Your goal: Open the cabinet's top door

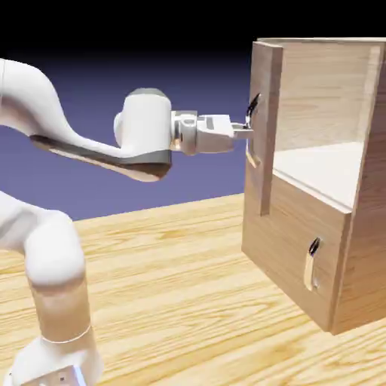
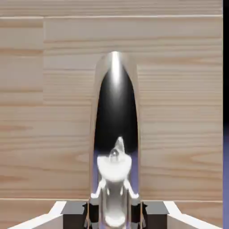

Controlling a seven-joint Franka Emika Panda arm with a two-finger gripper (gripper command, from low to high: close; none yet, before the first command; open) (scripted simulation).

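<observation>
Right now I have the jaws (image 1: 246,128) pinched tight on the handle (image 1: 253,121) of the top door (image 1: 264,128), with the arm (image 1: 83,143) reaching level from the exterior view's left toward the cabinet (image 1: 324,181). From the hand view, the handle (image 2: 115,134) fills the middle of my picture as a long curved silver bar running straight away from the jaws (image 2: 115,210), and the two grey fingertips (image 2: 74,210) sit hard against either side of it at the bottom edge. Behind the handle I see only the light wood grain of the door (image 2: 179,112).

From the exterior view, the top door stands swung out from the cabinet, edge-on to me, directly ahead of the jaws and touching them through the handle. Beyond the door, on the far side from the jaws, the upper compartment (image 1: 324,162) shows open, with a pale inner floor. Below the jaws sits the lower door (image 1: 294,241), flush with the cabinet's front, its small handle (image 1: 311,264) well below and past the jaws. The cabinet stands on the counter (image 1: 173,286), which stretches under the arm and jaws in light wood. I can tell from the exterior view that the door has turned well open.
</observation>
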